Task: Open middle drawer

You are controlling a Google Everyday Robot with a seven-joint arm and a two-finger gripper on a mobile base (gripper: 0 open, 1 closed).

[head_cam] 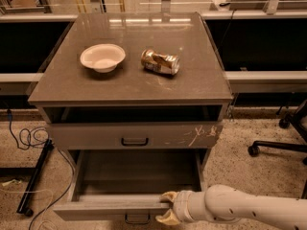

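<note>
Camera view: the gripper [167,207] was set at the open middle drawer [105,209] front, jaws opening; jamming could be caused by off-centre pulling.

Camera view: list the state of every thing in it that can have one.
middle drawer: pulled out, nothing visible inside.
scratched drawer: shut.
bowl: upright, empty.
can: lying on its side, dented.
gripper: at the middle drawer's front edge, right of the handle.
</note>
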